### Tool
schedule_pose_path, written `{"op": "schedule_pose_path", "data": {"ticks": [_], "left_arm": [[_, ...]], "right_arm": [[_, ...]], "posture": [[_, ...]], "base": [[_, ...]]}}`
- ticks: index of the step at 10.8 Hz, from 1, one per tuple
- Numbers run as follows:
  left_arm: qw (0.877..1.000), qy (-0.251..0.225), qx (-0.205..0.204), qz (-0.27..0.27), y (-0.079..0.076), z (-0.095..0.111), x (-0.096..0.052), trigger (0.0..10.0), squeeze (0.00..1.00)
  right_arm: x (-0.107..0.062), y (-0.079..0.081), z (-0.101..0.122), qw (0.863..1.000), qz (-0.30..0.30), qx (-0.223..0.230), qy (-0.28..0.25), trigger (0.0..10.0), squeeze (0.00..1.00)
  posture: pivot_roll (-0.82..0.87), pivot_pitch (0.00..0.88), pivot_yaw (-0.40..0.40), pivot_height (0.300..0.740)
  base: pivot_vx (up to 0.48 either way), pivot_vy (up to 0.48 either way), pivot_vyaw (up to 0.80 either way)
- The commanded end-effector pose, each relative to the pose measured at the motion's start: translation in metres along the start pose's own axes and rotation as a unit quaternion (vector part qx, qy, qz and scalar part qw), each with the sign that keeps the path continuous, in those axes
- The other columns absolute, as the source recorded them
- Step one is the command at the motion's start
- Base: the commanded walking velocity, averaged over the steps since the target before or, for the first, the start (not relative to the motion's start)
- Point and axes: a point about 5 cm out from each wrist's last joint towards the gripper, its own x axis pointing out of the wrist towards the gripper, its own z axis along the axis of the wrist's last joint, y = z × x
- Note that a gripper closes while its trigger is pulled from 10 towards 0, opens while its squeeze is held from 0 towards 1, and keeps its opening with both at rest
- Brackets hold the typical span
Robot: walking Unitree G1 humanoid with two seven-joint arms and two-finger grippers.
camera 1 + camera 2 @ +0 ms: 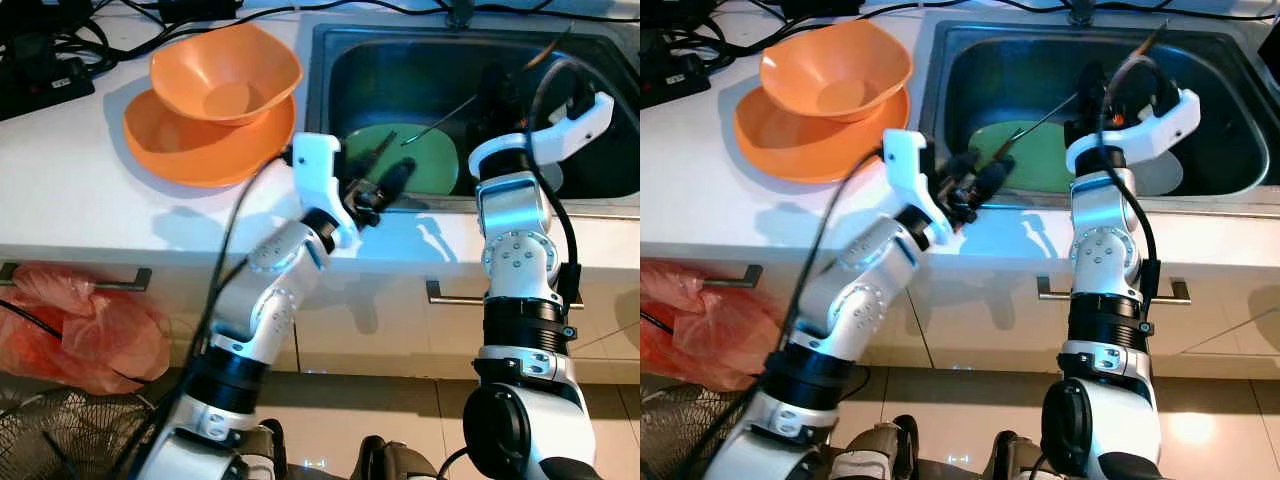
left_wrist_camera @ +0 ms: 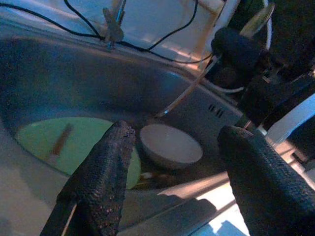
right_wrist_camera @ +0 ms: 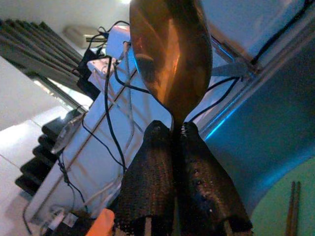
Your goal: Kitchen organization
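A stainless steel sink (image 1: 340,60) is set into the white countertop (image 1: 70,190). On the counter to its left an orange plastic bowl (image 1: 228,72) sits inside a wider orange bowl (image 1: 190,145). In the basin lie a round pale-green plate (image 1: 425,165) with brown chopsticks (image 2: 60,142) on it and, beside the plate, a small white bowl (image 2: 171,146). The left gripper (image 2: 174,172) hovers at the sink's front rim — fingers spread wide, empty. The right gripper (image 3: 178,142), over the basin, is clamped on the neck of a copper-coloured metal spoon (image 3: 170,54).
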Motion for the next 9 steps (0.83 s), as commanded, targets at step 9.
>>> {"op": "schedule_pose_path", "data": {"ticks": [9], "left_arm": [[0.98,0.05,0.194,0.017,0.025,0.005,-0.008,10.0,0.0]], "right_arm": [[-0.011,-0.016,-0.014,0.963,0.04,-0.261,0.05,10.0,0.0]], "posture": [[0.1,0.188,0.01,0.74]], "base": [[0.0,0.0,0.0]]}}
